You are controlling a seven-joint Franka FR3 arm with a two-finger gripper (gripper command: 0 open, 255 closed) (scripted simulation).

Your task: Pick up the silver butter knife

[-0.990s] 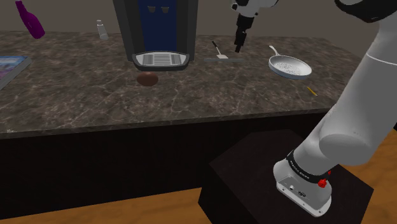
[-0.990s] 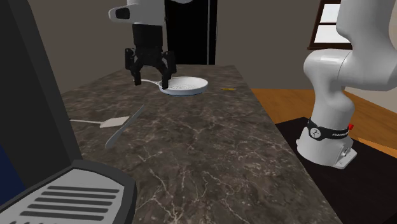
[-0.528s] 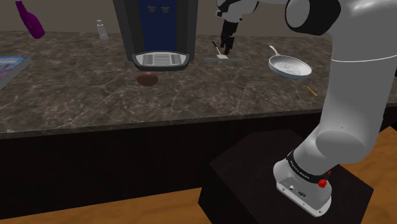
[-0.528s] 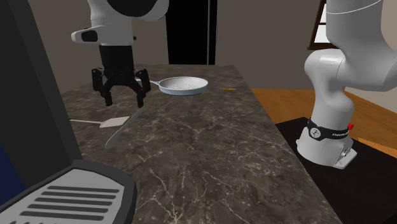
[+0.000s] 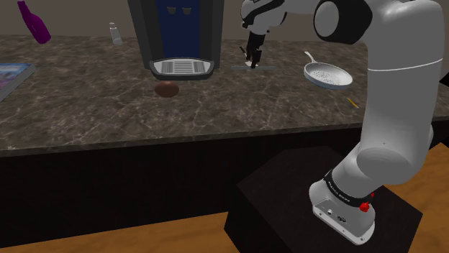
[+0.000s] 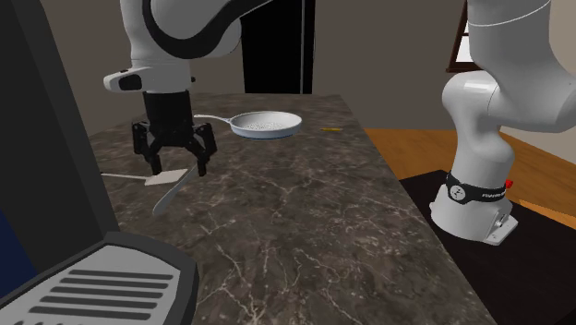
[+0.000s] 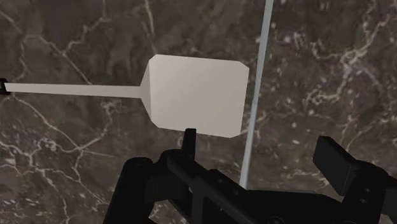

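Note:
The silver butter knife [image 6: 165, 197] lies flat on the dark marble counter [image 6: 305, 212], a thin pale strip [image 7: 259, 83] next to a white spatula [image 7: 196, 95]. My black gripper [image 6: 174, 166] hangs open just above the counter, one finger on each side of the knife. In the wrist view the knife runs between the fingertips [image 7: 334, 157] of the gripper [image 7: 261, 147], untouched by them, and the spatula's blade sits just beside one finger. In the shoulder view the gripper [image 5: 251, 62] is low over the knife [image 5: 265, 67], to the right of the coffee machine.
A coffee machine [image 5: 173, 36] stands close to the shoulder view's left of the gripper, with a brown round thing [image 5: 167, 89] on the counter in front of it. A white pan [image 5: 328, 73] lies to the right, and a small yellow item [image 5: 352, 103] nearer the edge. A purple bottle [image 5: 34, 21] and a shaker [image 5: 115, 34] stand far left.
The gripper has travelled from near the pan across to the knife and spatula and come down low over them, staying open.

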